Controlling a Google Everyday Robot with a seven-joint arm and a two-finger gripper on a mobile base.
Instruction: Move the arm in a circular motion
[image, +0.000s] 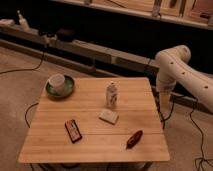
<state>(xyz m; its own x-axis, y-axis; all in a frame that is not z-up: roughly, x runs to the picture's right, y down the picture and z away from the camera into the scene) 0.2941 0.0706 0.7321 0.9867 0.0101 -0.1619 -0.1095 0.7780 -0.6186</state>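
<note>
Hanging past the right edge of the light wooden slatted table (52, 122), the glossy white tubular arm (176, 64) ends in its yellowish gripper (164, 98), pointing down; how far it is open cannot be told. A small white bottle (112, 93) stands well apart from it, near the table's middle.

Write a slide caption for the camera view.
White arm holds its hand beyond the right edge of the wooden table, away from the bottle.

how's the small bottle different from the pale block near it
The bottle stands upright and tall; the pale block lies flat and low. The bottle looks rounded, the block rectangular. Both are whitish and sit on the table, apart from the gripper, which hangs beside the table's right edge.
</note>
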